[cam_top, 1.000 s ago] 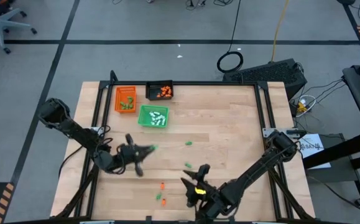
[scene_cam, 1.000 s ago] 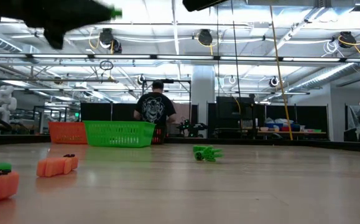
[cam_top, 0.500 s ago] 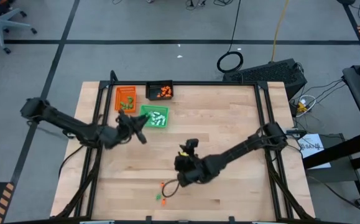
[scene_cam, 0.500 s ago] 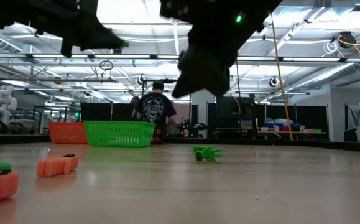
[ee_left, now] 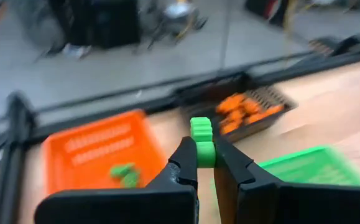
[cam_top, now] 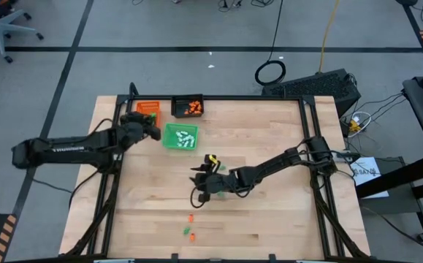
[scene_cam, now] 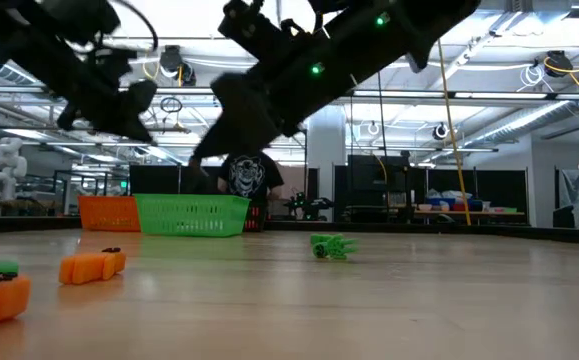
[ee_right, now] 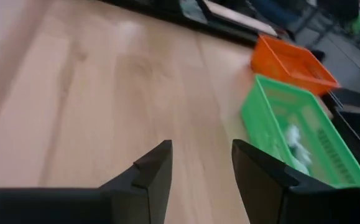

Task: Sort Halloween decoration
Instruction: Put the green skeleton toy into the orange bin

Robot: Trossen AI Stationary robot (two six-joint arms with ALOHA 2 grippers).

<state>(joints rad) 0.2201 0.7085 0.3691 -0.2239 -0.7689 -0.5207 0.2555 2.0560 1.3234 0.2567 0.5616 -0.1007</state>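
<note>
- left gripper (ee_left: 206,163) pinching a green piece (ee_left: 201,140), over the orange tray (cam_top: 146,109) at the table's far-left edge
- right gripper (ee_right: 199,163) spread, empty, mid-table, bare wood around
- loose pieces (cam_top: 190,225) near the front edge

So the left gripper (cam_top: 155,131) swings from around 9 o'clock on the worktop (cam_top: 269,146) up to 11 o'clock, right by the orange tray (cam_top: 147,108), carrying its green piece (ee_left: 202,140) along. The right gripper (cam_top: 199,175) moves from the 6 o'clock edge to mid-worktop, beside the loose green piece (cam_top: 221,169).
</note>
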